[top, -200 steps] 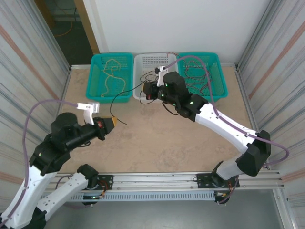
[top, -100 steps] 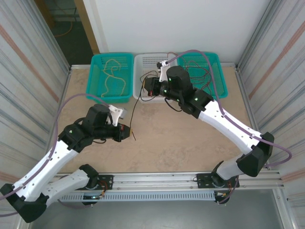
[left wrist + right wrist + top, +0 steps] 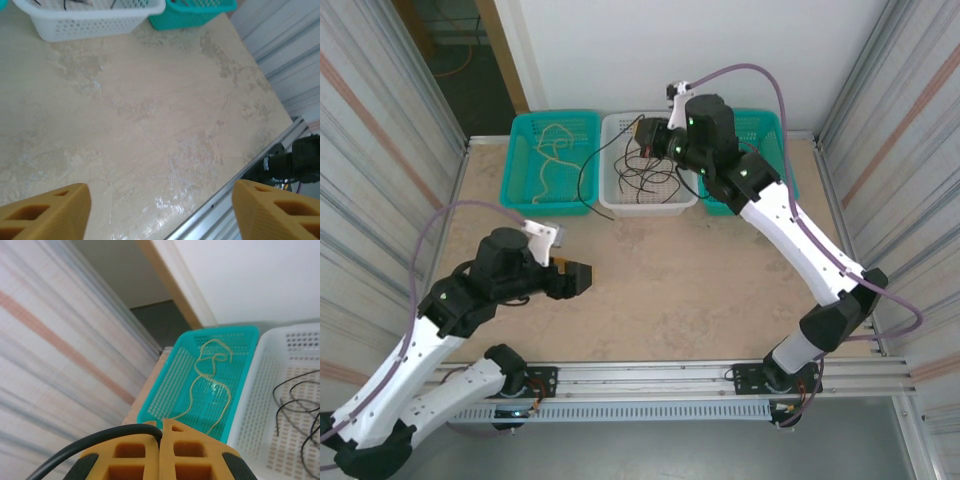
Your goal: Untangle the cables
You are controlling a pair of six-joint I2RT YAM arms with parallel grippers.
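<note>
Black cable (image 3: 115, 430) higher — over white basket (image 3: 650, 207)

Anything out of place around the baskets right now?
One thing: the black cable, pinched in the right gripper, loops out over the left rim of the white basket toward the left teal basket. Nothing else stands out.

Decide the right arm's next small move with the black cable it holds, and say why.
Probably lower the right gripper toward the white basket and open it. It is shut on the black cable above that basket, where the cable's other loops lie; one loop hangs out over the left rim. The left gripper is open and empty.
</note>
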